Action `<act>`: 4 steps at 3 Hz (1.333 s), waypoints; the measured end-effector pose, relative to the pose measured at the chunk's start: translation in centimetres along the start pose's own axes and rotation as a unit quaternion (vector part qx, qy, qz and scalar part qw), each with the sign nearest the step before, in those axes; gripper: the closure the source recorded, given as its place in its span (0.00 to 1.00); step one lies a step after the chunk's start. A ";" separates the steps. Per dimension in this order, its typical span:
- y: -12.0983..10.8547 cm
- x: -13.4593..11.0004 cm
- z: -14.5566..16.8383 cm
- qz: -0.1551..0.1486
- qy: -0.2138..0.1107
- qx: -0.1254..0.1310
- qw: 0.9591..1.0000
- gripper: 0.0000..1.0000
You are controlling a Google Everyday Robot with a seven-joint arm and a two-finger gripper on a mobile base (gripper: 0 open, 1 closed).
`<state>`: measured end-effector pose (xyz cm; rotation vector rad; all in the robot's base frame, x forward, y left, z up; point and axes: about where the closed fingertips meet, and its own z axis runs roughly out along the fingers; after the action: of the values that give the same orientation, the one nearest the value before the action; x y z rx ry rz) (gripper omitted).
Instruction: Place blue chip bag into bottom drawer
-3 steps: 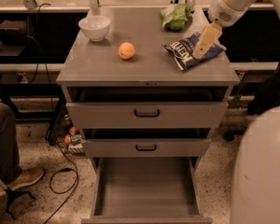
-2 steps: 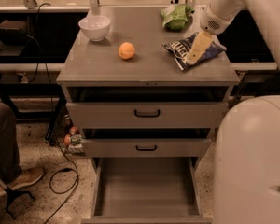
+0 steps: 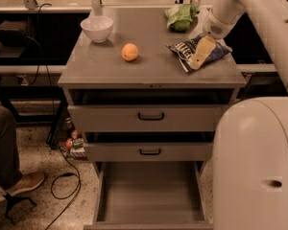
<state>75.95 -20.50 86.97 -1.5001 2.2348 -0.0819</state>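
The robot's body (image 3: 254, 166) hid the right edge of the bottom drawer (image 3: 149, 190), which stood pulled out, its grey floor showing. Farther back, the gripper (image 3: 201, 54) was just over the blue chip bag (image 3: 183, 50) atop the cabinet (image 3: 149, 73); its grip could not be told.

Surfaces: mostly matt grey metal, plus one glossy bag.
Cabinet top (image 3: 149, 71) is smooth matt grey metal with a faint sheen; bottom drawer (image 3: 149, 190) has the same plain grey inside; drawer handles (image 3: 150, 116) are black. Blue chip bag (image 3: 183, 51) is glossy crinkled film; green bag (image 3: 181, 17) is crumpled film. Bowl (image 3: 97, 28) is smooth white and looks glazed. Orange (image 3: 130, 51) has dull skin. Gripper (image 3: 201, 52), just over the blue chip bag at the top's right side, looks tan and matt; arm shell (image 3: 259, 13) is smooth off-white plastic. Floor (image 3: 62, 205) is speckled and stone-like.
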 end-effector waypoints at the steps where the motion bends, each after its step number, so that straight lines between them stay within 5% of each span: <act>1: -0.1 -0.1 0.4 -0.014 -0.002 -0.001 1.000 0.00; 3: -0.3 0.1 0.6 -0.114 -0.013 -0.009 0.993 0.00; 4: 0.0 -0.1 1.0 -0.193 0.013 -0.027 0.981 0.00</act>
<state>76.36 -20.17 86.10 -1.9546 1.9485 -0.1620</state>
